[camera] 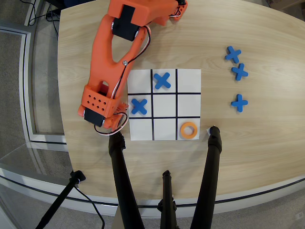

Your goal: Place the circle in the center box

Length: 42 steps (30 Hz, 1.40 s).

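Note:
In the overhead view an orange ring, the circle [189, 130], lies flat in the bottom-right square of the white 3x3 board [188, 79]. The center box [164, 105] is bare white paper. Blue crosses sit in the top-middle square [162, 80] and the middle-left square [138, 106]. My orange arm reaches down from the top, and its gripper [112, 125] hangs just off the board's lower-left corner. The wrist covers the fingers, so their state is hidden. The gripper is well to the left of the circle.
Three loose blue crosses [237, 71] lie on the wooden table to the right of the board. Black tripod legs [212, 157] rise over the table's near edge, one ending just right of the circle. The table's curved left edge is close to the arm.

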### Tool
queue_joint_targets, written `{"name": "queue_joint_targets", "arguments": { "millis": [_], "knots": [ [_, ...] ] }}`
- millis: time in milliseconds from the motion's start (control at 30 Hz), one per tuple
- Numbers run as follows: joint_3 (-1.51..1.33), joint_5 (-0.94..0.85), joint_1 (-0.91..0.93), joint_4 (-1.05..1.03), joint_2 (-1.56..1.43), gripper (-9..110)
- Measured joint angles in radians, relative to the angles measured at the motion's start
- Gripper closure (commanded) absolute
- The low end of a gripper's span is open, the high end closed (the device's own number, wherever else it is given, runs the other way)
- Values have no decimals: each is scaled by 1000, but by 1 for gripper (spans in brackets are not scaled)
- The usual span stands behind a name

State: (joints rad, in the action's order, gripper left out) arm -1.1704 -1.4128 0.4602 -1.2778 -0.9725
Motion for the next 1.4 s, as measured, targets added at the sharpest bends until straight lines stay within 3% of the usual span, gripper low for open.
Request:
{"name": "queue_joint_targets", "arguments": {
  "millis": [433, 833, 1067, 1400],
  "knots": [
    [41, 87, -141, -64, -387, 102],
    [-661, 87, -400, 212, -853, 102],
    [-917, 87, -463, 399, -874, 102],
    [-916, 130, -506, 563, -641, 102]
  ]
}}
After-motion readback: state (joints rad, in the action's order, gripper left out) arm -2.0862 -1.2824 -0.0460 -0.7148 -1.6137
